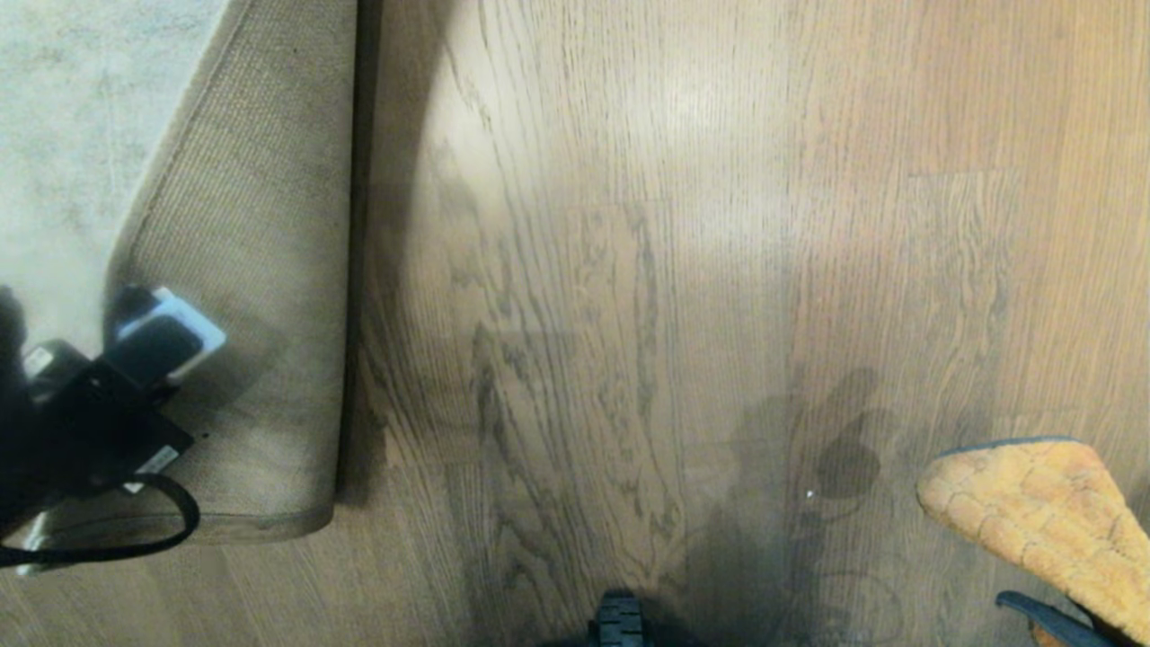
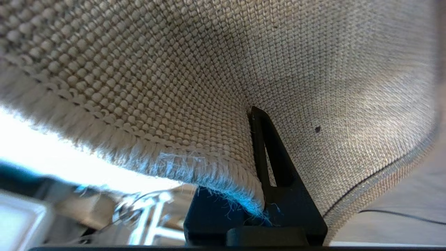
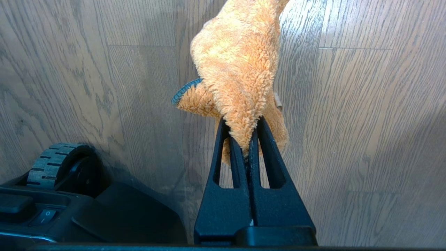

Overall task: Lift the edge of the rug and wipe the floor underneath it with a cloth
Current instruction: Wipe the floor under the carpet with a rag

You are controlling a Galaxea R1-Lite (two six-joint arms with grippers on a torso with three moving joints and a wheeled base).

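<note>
Where the head view looks down, the rug edge (image 1: 269, 296) is seen folded back at left — tan backing up, oak floor (image 1: 647, 270) bared beside it. Left wrist: left claw (image 2: 259, 195) is clamped on that edge. Right wrist: right claw (image 3: 244, 137) is closed on the cloth (image 3: 240, 69) — held above the floor.

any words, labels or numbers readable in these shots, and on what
None can be read.
White stickers on the left gripper body: too blurred to read.
Rocker switch on the robot base: a mark that could be "I O", too small to be sure.
</note>
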